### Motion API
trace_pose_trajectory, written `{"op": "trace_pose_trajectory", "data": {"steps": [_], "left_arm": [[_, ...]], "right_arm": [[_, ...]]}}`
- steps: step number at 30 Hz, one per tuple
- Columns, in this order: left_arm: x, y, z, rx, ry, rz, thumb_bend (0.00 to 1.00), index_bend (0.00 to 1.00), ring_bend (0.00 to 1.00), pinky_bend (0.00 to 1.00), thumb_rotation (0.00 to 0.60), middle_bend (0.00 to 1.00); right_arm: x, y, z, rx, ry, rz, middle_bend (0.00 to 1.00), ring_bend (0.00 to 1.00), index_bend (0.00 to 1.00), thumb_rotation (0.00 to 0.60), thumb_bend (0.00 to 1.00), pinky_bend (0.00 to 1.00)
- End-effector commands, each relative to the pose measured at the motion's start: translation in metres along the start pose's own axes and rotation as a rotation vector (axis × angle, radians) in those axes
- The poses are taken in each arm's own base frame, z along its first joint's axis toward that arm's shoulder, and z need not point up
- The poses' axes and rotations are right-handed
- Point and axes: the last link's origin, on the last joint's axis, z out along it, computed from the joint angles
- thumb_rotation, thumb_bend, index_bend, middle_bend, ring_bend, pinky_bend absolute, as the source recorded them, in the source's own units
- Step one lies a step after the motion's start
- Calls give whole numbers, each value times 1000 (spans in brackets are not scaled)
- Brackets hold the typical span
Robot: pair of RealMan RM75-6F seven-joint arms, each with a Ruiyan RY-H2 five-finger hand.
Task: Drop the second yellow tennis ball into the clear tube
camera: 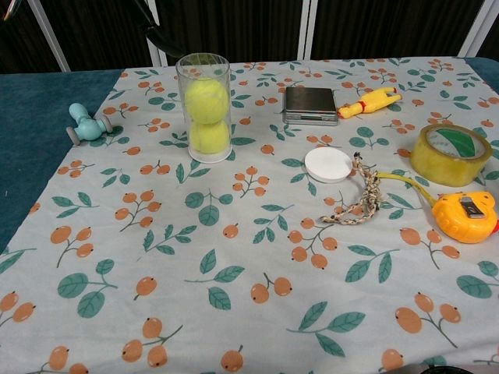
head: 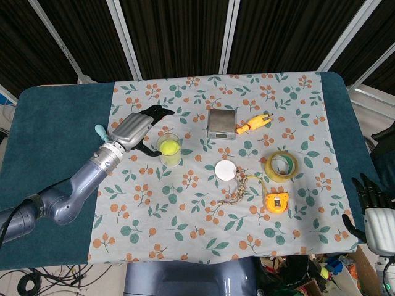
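The clear tube (camera: 204, 109) stands upright on the floral cloth at the left. Two yellow tennis balls sit stacked inside it, the second ball (camera: 207, 100) on top of the first (camera: 209, 136). From the head view the upper ball (head: 169, 147) shows through the tube's mouth (head: 170, 150). My left hand (head: 137, 129) hovers just left of the tube's top with its fingers spread and nothing in them; only a dark fingertip (camera: 156, 37) shows in the chest view. My right hand (head: 373, 209) hangs off the table's lower right edge, fingers apart, empty.
A teal dumbbell-shaped toy (camera: 86, 123) lies left of the tube. A small scale (camera: 310, 104), a yellow rubber chicken (camera: 371, 101), a white disc (camera: 328, 164), a braided cord (camera: 359, 199), a tape roll (camera: 451, 154) and an orange tape measure (camera: 465, 216) lie to the right.
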Motion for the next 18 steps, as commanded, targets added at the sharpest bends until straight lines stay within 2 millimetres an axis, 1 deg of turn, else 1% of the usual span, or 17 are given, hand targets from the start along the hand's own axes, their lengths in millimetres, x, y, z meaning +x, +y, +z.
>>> {"op": "trace_pose_trajectory", "data": {"steps": [1, 3, 7, 8, 10, 11, 12, 14, 16, 17, 18], "left_arm": [[2, 2, -1, -8, 11, -10, 86, 132, 32, 205, 600, 128], [4, 4, -2, -14, 25, -13, 86, 133, 32, 205, 600, 136], [13, 2, -11, -18, 80, 58, 86, 132, 34, 197, 600, 139], [14, 0, -16, -10, 91, 82, 86, 132, 34, 193, 600, 138], [12, -3, -35, 12, 90, 140, 86, 132, 34, 185, 600, 134], [12, -3, -41, 17, 91, 155, 86, 131, 34, 185, 600, 134], [11, -6, -54, 28, 101, 194, 86, 131, 34, 185, 600, 134], [4, -12, -88, 58, 132, 249, 86, 131, 34, 185, 600, 135], [-3, -17, -120, 87, 171, 263, 86, 131, 34, 185, 600, 136], [-10, -20, -140, 107, 193, 259, 86, 131, 34, 185, 600, 137], [-14, -23, -155, 122, 206, 255, 86, 131, 34, 185, 600, 136]], "right_arm": [[0, 0, 0, -1, -1, -1, 0, 85, 0, 600, 223, 209], [0, 0, 0, -1, -1, 0, 0, 85, 0, 600, 222, 209], [0, 1, 0, -2, -1, 0, 0, 85, 0, 600, 221, 208], [0, 1, 0, -2, -1, 0, 0, 85, 0, 600, 222, 208], [0, 1, 0, -2, 0, -1, 0, 85, 0, 600, 222, 208], [0, 1, 0, -1, 0, 0, 0, 85, 0, 600, 222, 208], [1, 0, 0, 0, 1, 0, 0, 85, 0, 600, 222, 208], [1, 0, 0, 1, 1, -1, 0, 85, 0, 600, 221, 208], [1, 0, 0, 3, 1, -1, 0, 85, 0, 600, 221, 208], [1, 0, 0, 4, 2, -1, 0, 85, 0, 600, 222, 208], [1, 0, -1, 5, 2, -1, 0, 85, 0, 600, 222, 209]]}}
